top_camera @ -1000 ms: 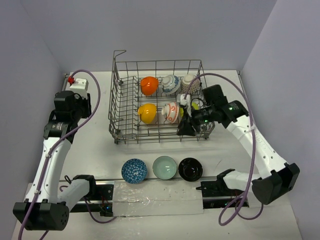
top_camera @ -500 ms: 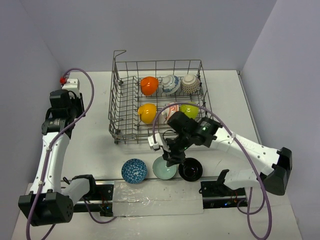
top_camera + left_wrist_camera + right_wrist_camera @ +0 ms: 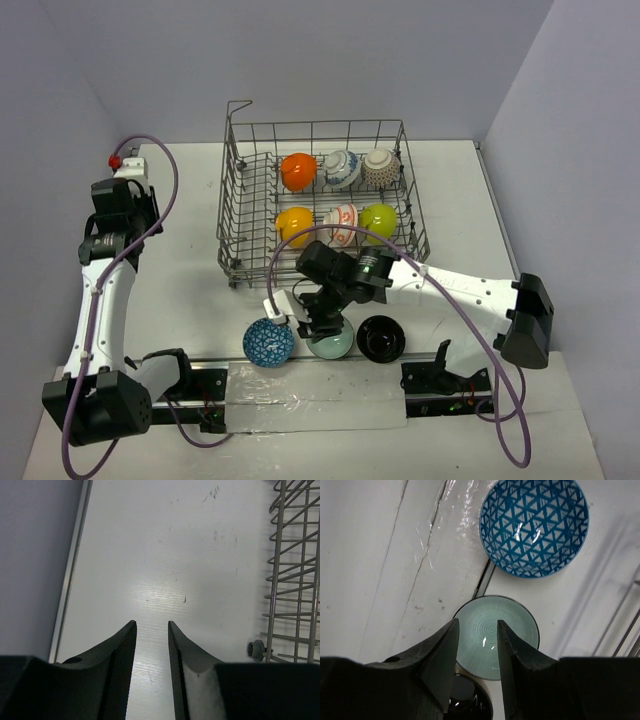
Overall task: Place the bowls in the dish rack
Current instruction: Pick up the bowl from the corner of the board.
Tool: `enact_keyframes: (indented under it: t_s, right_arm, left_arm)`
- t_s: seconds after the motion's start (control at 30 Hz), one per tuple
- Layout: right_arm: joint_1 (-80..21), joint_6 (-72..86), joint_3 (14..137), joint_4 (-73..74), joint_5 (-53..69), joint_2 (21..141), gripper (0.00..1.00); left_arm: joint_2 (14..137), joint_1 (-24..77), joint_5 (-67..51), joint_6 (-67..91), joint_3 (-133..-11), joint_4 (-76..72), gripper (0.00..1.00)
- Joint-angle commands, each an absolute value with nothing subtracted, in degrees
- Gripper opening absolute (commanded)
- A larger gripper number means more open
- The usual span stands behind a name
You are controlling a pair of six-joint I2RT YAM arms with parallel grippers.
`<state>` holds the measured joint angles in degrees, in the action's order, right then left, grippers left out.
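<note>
Six bowls (image 3: pixel 298 171) sit in the rack (image 3: pixel 232 200). Blue bowl (image 3: pixel 268 341), teal bowl (image 3: pixel 517 630) and black bowl (image 3: pixel 381 338) line the table's (image 3: pixel 190 290) near edge. The right gripper (image 3: pixel 477 625) hovers over the teal bowl, jaws narrowly parted and empty. The left gripper (image 3: pixel 151 625), likewise narrow and empty, hangs left of the rack.

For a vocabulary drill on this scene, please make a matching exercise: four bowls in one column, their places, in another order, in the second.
1 orange bowl
2 lime green bowl
3 blue-patterned bowl
4 pale teal bowl

A table, left end of the row
B dish rack, back row
C below the right gripper
D dish rack, front row, right end

Pairs: 1-B, 2-D, 3-A, 4-C
</note>
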<state>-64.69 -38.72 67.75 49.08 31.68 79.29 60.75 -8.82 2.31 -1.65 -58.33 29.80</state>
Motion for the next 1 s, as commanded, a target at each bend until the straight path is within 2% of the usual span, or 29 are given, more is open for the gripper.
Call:
enact_keyframes:
  t_s: [0.0,0.6,0.97]
  right_arm:
    - [-67.14,-40.69,72.5,46.5,30.15,81.38,0.44]
    - [-74.53,-40.08,74.71,42.71,32.43,91.13,0.41]
    - [-75.23,-39.99,77.87,42.8,33.05,97.73,0.39]
  left_arm:
    - [61.52,-9.23,1.14,-0.53,-60.73,28.83,0.37]
    - [62.05,-9.49,-0.69,-0.79,-60.56,29.0,0.38]
    - [61.61,-9.49,-1.49,-0.53,-60.47,29.09,0.38]
